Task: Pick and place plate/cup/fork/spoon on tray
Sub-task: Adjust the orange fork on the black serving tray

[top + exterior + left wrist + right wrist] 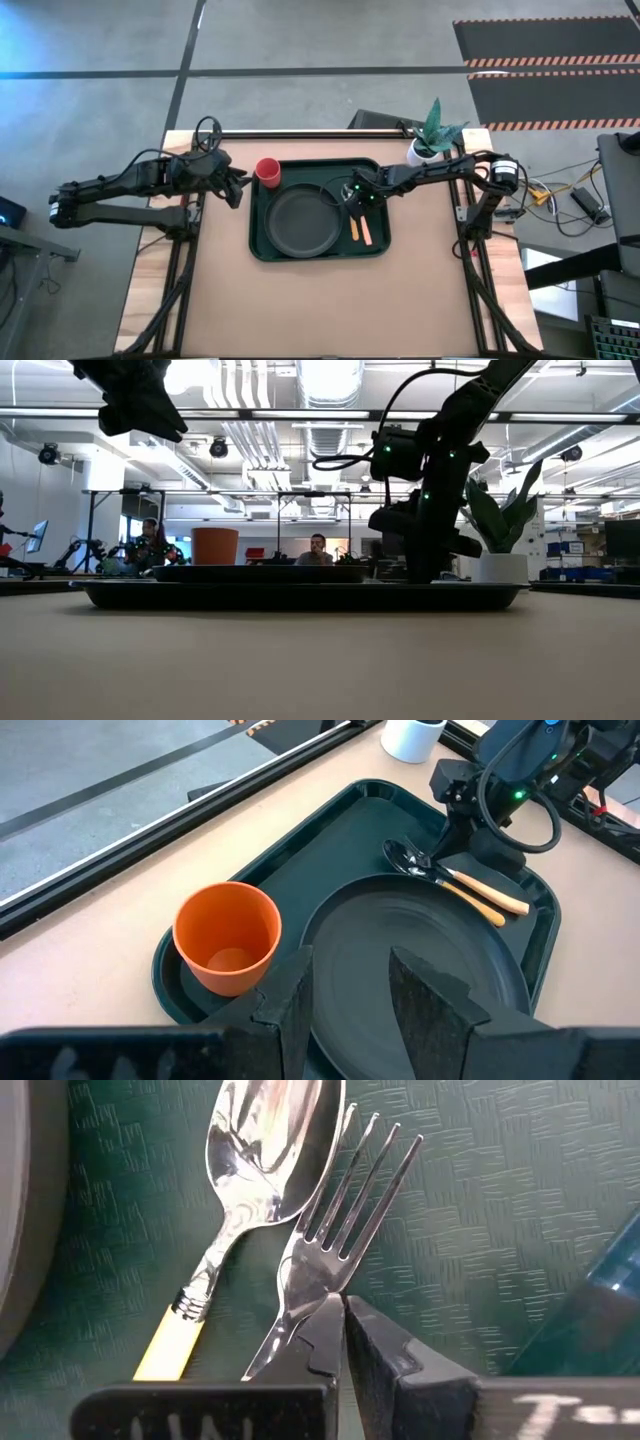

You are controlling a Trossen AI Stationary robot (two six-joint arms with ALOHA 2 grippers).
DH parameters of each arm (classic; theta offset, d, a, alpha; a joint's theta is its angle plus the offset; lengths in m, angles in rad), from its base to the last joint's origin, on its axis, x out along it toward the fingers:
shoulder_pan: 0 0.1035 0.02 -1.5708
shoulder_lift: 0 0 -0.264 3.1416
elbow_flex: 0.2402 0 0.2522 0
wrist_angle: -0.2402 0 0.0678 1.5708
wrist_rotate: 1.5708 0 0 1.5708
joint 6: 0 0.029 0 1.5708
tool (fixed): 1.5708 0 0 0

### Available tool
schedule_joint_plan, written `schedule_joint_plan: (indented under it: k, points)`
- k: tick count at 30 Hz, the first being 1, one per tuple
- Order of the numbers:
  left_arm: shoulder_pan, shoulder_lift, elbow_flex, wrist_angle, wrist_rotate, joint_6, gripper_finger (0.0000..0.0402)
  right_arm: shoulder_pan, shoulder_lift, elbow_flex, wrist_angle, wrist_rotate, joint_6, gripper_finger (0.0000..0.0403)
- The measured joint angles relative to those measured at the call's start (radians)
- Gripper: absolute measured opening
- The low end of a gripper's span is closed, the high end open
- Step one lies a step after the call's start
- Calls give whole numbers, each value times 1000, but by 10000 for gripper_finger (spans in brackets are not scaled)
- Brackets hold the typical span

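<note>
The tray [262,240] lies in the middle of the surface [300,310] in the high view, and the plate [300,221] sits inside it, filling its centre and lower part. The cup [267,171] stands at the tray's upper-left corner, upright, just beside the plate; the left wrist view shows it inside the tray's rim with its open mouth up.

To the right of the plate, within the tray, lie the spoon [262,1140] and the fork [330,1230]. In the right wrist view they rest side by side on the tray's textured floor, the fork's tines overlapping the edge of the spoon's bowl, and the spoon's handle running toward the lower left of that frame.

The right hand [344,1342] is down over the cutlery, at the right edge of the plate in the high view. Its two fingers are clenched together, tips meeting right at the neck of the fork; whether the metal is actually pinched between them cannot be told. In the low view it hangs down to the tray, right of centre.

The left hand [348,988] hovers above the surface at the tray's upper-left corner, beside the cup, with its fingers parted and nothing between them.

A white pot with a green plant [430,138] stands at the upper right of the surface. White lettering shows on the right hand's lower edge but is cut off and unreadable.
</note>
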Motion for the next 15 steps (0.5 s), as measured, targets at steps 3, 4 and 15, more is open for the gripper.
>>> schedule_joint_plan:
  k: [3, 4, 15]
  points:
    - [0, 0, 0, 0, 0, 0, 114, 0, 0, 0, -1, 0, -1, 8]
    - [0, 0, 0, 0, 0, 0, 114, 0, 0, 0, -1, -1, 1, 8]
    - [0, 0, 0, 0, 0, 0, 114, -11, 1, 0, -4, -4, -7, 8]
